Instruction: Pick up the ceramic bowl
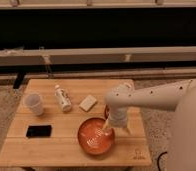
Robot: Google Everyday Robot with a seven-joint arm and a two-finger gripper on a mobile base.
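The ceramic bowl is a wide, shallow, glossy orange-red bowl with pale streaks inside. It sits on the wooden table near the front edge, right of centre. My gripper hangs from the white arm that reaches in from the right. It points down at the bowl's upper right rim, at or just over it. I cannot tell whether it touches the rim.
A white cup stands at the left. A small bottle lies behind the bowl, with a beige block to its right. A black flat phone lies at the front left. Dark shelving runs behind the table.
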